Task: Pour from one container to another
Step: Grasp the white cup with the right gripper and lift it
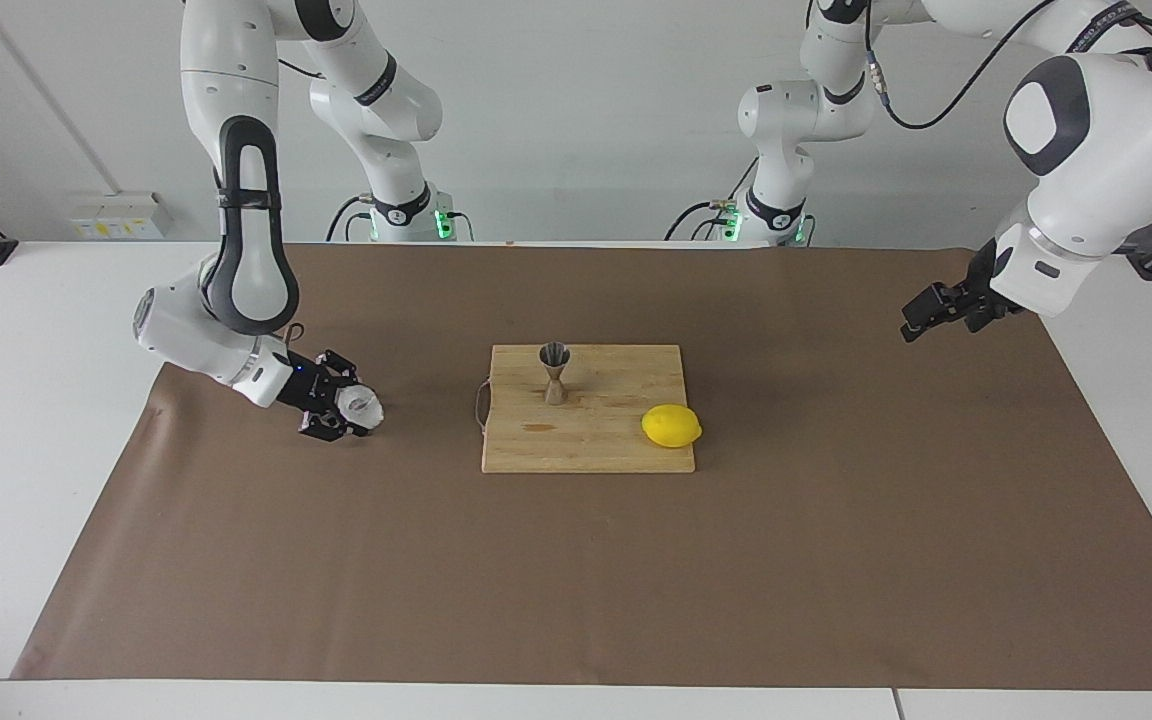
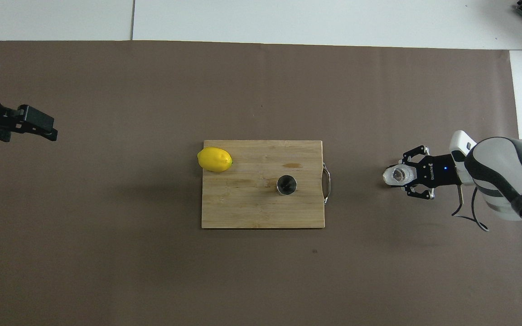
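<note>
The small translucent whitish cup (image 1: 362, 406) is between the fingers of my right gripper (image 1: 348, 410), low over the brown mat toward the right arm's end of the table. The fingers are closed on its sides, as the overhead view shows for the cup (image 2: 396, 175) and the gripper (image 2: 401, 176). The steel hourglass jigger (image 1: 555, 373) stands upright on the wooden cutting board (image 1: 586, 445); from overhead the jigger (image 2: 286, 184) shows its open mouth. My left gripper (image 1: 921, 318) hangs in the air over the mat at the left arm's end and waits; it also shows overhead (image 2: 45, 127).
A yellow lemon (image 1: 672, 425) lies on the board's corner toward the left arm's end, farther from the robots than the jigger; it also shows overhead (image 2: 215, 159). The board has a metal handle (image 2: 327, 183) on the edge facing the cup. A brown mat (image 1: 576, 580) covers the table.
</note>
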`<act>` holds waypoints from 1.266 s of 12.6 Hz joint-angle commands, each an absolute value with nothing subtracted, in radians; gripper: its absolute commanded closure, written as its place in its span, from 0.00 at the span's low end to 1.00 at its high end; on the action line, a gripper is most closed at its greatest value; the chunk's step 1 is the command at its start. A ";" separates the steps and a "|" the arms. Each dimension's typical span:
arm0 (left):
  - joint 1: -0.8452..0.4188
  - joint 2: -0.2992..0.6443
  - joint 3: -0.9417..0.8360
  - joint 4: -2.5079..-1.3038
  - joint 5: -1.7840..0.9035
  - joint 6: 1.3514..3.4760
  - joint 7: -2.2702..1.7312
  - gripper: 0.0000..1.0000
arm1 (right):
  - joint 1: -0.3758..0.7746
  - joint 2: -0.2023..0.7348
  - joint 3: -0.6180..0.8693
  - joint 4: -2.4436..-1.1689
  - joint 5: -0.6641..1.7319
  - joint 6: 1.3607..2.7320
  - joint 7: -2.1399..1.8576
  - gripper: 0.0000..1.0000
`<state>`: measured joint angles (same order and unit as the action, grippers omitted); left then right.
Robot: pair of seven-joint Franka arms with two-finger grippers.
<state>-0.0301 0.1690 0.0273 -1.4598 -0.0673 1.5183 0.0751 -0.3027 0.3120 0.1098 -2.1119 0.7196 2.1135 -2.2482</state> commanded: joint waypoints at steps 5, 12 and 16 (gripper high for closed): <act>-0.032 0.002 0.031 -1.673 -0.048 1.595 0.117 0.00 | -0.266 0.221 0.173 -2.103 0.747 2.123 -2.108 1.00; -0.034 -0.101 0.029 -1.761 -0.009 1.632 0.196 0.00 | -0.094 0.167 0.175 -2.007 0.600 2.144 -1.780 1.00; -0.035 -0.112 0.029 -1.756 -0.008 1.626 0.196 0.00 | -0.006 0.167 0.175 -1.968 0.519 2.152 -1.651 1.00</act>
